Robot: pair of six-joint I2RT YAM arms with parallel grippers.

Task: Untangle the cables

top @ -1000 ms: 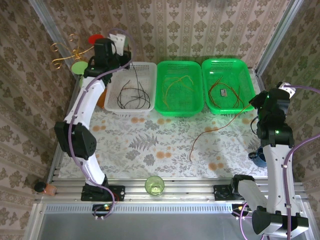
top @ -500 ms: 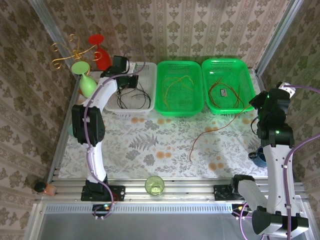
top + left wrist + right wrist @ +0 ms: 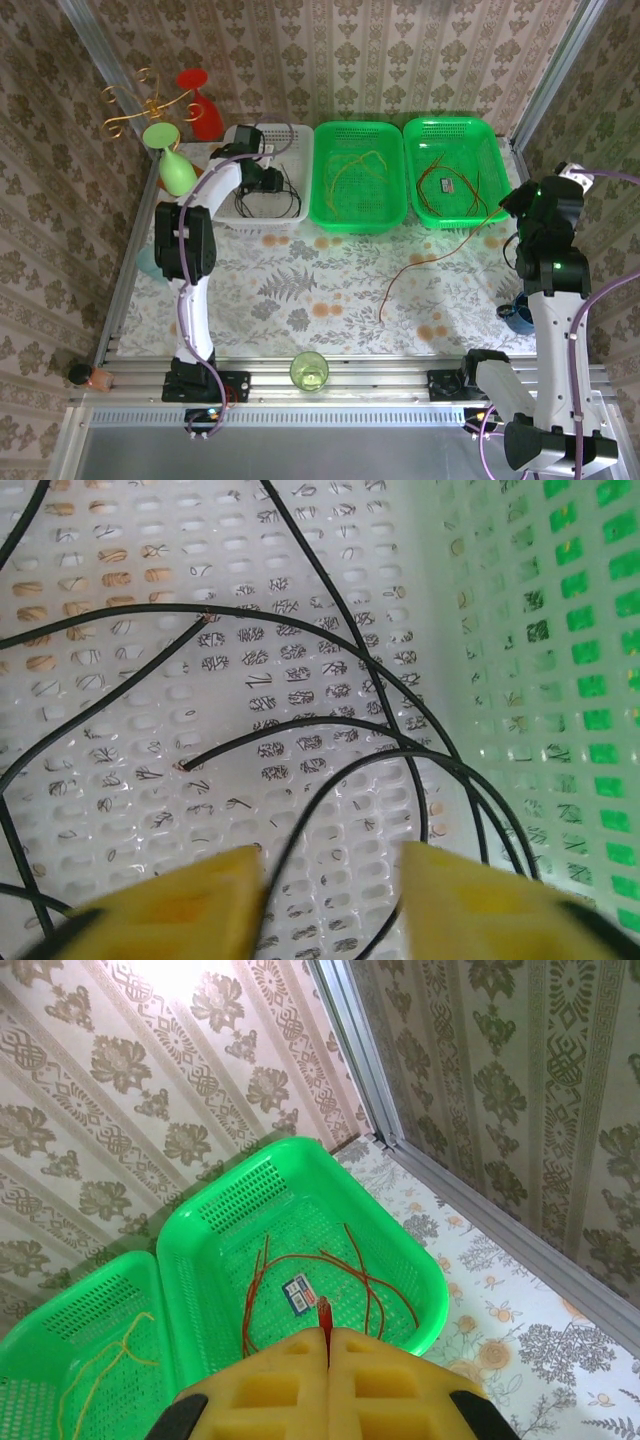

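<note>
From above, the left gripper (image 3: 268, 182) is down inside the white basket (image 3: 290, 131) among the black cables (image 3: 290, 202). Yellow cables (image 3: 350, 170) lie in the middle green basket (image 3: 360, 127). One dark red cable (image 3: 420, 262) runs from the right gripper (image 3: 507, 207) in a loose curve across the table (image 3: 280, 290), beside the right green basket (image 3: 450, 123). At the left wrist, the left gripper (image 3: 330, 900) has its jaws apart just over the black cables (image 3: 300, 615), which loop and cross on the white basket (image 3: 120, 570) floor. They look light, thin and springy, so a pinch near a free end, clear of the crossings, seems the best hold. At the right wrist, the right gripper (image 3: 327, 1345) is pinched together on the tip of the dark red cable (image 3: 323, 1312). More red cables (image 3: 345, 1260) lie in the right green basket (image 3: 425, 1260) with a small tag (image 3: 298, 1293) whose print is too small to read.
</note>
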